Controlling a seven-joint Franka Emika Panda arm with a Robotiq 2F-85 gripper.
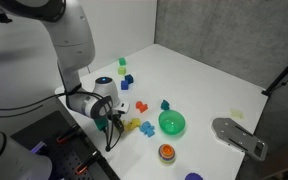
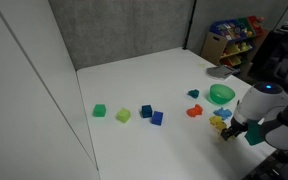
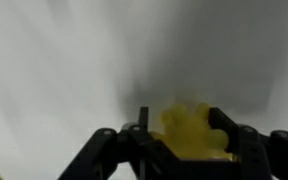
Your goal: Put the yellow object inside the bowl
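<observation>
In the wrist view the yellow object [image 3: 189, 130], a blurred star-like piece, fills the gap between the two black fingers of my gripper [image 3: 182, 140]. The gripper is still closing on it. In both exterior views the gripper [image 1: 117, 122] [image 2: 229, 132] points down, low over the white table, and the yellow piece shows by its fingers. The green bowl [image 1: 172, 123] [image 2: 221, 94] stands on the table a short way from the gripper, with small toys between them. The bowl looks empty.
Other small yellow and blue toy pieces [image 1: 136, 126] [image 2: 217, 121] lie beside the gripper. A red piece [image 1: 140, 107], a blue piece [image 1: 165, 104], an orange-red round container [image 1: 167, 152], green and blue cubes [image 2: 146, 111] and a grey device [image 1: 239, 137] lie around.
</observation>
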